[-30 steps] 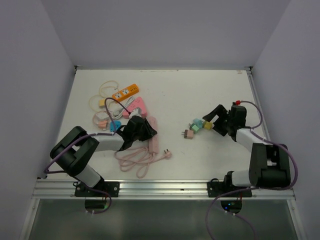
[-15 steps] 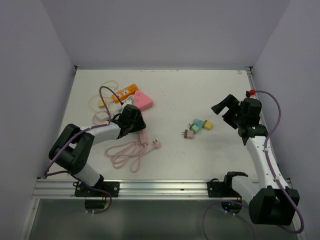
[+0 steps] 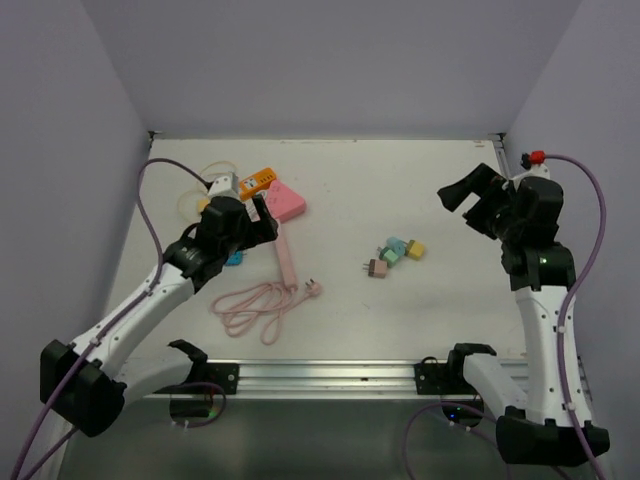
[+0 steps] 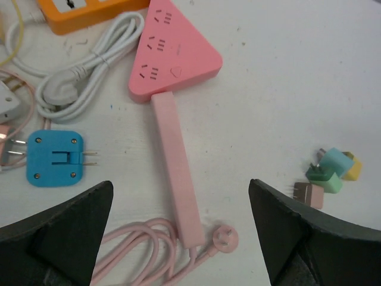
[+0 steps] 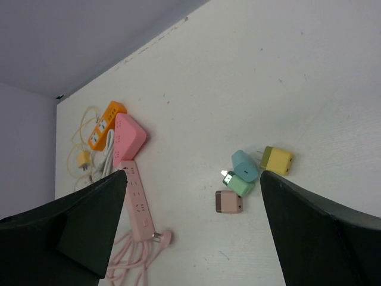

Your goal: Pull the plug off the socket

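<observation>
A: Where is the plug?
B: The pink plug [image 4: 225,237] lies flat on the bench [image 3: 400,180]. It is just beside the near end of the pink strip socket [image 4: 174,173], at about 4 o'clock of it. The looped pink cable [image 3: 250,308] joins the two.
A: And the strip itself?
B: It runs from 12 to 6 in the top view. Its far end touches the edge of the pink triangular socket [image 4: 172,53]. The orange power strip [image 3: 258,180] sits at 11 o'clock of that.
A: Left gripper?
B: The left gripper [image 4: 180,187] hangs above the strip, fingers spread wide to either side, grasping nothing.
A: Right one?
B: The right gripper [image 5: 189,177] is up at 3 o'clock, well apart from everything, fingers likewise spread and empty.
A: What else is on the bench?
B: A blue adapter [image 4: 56,158] lies at 9 o'clock of the strip, pins pointing toward it. A coiled white cable [image 4: 83,77] is at 10 o'clock. A cluster of small adapters [image 3: 390,256] sits at 3 o'clock, between strip and right gripper. Whether those are plugged together I cannot tell.
</observation>
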{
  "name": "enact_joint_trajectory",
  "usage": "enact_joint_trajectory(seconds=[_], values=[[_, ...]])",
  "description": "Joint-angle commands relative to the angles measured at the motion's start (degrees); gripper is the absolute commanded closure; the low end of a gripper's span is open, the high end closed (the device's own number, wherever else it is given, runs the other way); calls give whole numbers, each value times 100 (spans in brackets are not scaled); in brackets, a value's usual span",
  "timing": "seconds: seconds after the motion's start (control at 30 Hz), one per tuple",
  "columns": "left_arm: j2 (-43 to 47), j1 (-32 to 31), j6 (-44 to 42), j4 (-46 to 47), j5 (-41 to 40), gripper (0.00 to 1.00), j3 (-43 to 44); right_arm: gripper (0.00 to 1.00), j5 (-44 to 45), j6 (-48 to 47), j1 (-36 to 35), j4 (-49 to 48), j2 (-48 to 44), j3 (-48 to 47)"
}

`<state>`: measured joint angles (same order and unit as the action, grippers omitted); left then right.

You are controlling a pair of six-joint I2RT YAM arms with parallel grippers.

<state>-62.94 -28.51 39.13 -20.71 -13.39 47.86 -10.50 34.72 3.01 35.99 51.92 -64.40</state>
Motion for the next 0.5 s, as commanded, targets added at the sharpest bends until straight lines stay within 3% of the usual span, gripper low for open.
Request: enact_joint_trajectory(seconds=[0.0, 0.27, 0.47], values=[[745, 39, -459, -986, -611, 0, 854, 1, 363, -500, 16, 733, -226, -818], [1907, 39, -1329, -2515, -1833, 0, 2552, 1, 1655, -1203, -247, 1718, -551, -2347], [2602, 39, -1698, -3087, -2571, 0, 3546, 1, 2832, -1845, -1038, 1701, -1113, -2569]])
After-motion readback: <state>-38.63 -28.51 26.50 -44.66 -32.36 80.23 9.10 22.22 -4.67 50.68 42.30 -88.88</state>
